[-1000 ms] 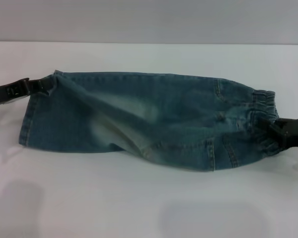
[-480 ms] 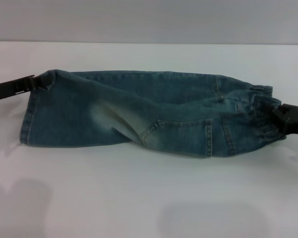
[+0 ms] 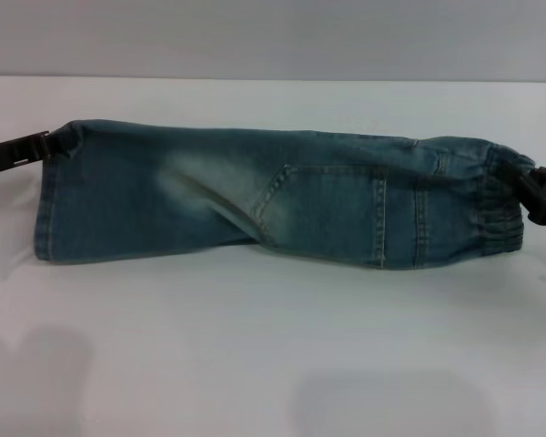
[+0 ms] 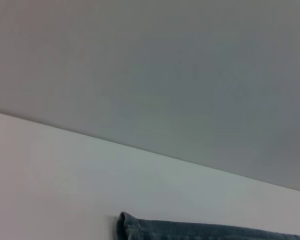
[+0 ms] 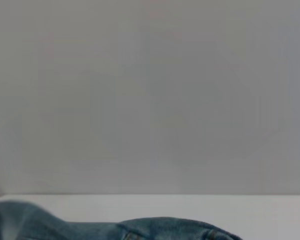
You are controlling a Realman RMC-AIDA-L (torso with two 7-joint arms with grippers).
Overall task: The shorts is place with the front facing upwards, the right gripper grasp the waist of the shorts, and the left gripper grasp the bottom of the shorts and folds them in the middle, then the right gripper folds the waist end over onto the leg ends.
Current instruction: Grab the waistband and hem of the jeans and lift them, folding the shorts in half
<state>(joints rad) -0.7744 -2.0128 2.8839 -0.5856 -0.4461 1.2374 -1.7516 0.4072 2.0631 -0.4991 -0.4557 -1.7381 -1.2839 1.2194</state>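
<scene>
Shorts [image 3: 273, 196]: blue denim, folded lengthwise into one long band that runs across the white table [image 3: 273, 364] from the robot's left to its right. A stitched pocket faces the head camera near the middle, and a pale faded patch sits left of it.
Shorts position: the upper folded edge is raised and stretched between the two grippers; the lower edge rests on or just above the table surface.
Waist [image 3: 496, 205]: the gathered elastic band forms the right end of the band, touching the right gripper.
Bottom of the shorts [image 3: 44, 205]: the straight stitched hem forms the left end; it hangs nearly vertical, its upper corner at the left gripper.
Left gripper [image 3: 45, 146]: at the left edge of the head view, level with the upper corner of the hem. The black fingers are clamped on that corner of the denim.
Right gripper [image 3: 528, 187]: at the right edge of the head view, against the upper part of the waist. The fingers are pinched on the elastic band.
Left wrist view: shows only a rounded corner of denim [image 4: 135, 227] above the table, with the grey wall behind; the gripper's own fingers do not appear.
Right wrist view: shows a low ridge of denim [image 5: 155, 227] at the table edge; its own fingers do not appear.
</scene>
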